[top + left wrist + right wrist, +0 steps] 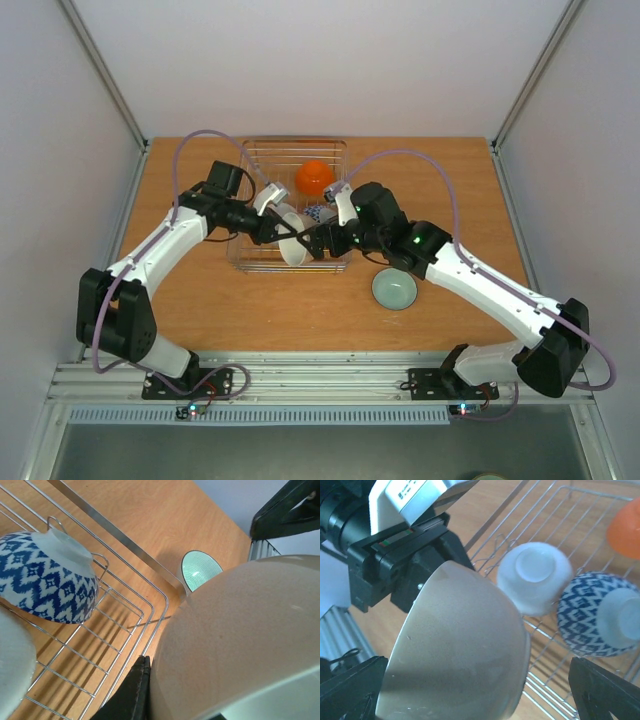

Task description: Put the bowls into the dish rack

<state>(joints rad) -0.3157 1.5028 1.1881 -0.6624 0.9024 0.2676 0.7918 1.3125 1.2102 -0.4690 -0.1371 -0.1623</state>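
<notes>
Left gripper [278, 232]: seen left of centre in the top view, clamped on the rim of the beige bowl [460, 650]. One of its dark fingers [134, 690] is pressed against the outer wall; the other is hidden, probably inside.
Beige bowl: held tilted over the near edge of the dish rack [116, 531], at the middle of the top view.
Right gripper [325, 240]: spread wide, its fingers [605, 690] shown at the lower corners of the right wrist view, either side of the bowl; no contact is seen.
In the rack: white bowl [535, 582], blue-white bowl [595, 615] and orange bowl [314, 177]; the first two are turned upside down.
Grey-green bowl [394, 290]: set upright on the table [200, 300], lower right of the rack.
</notes>
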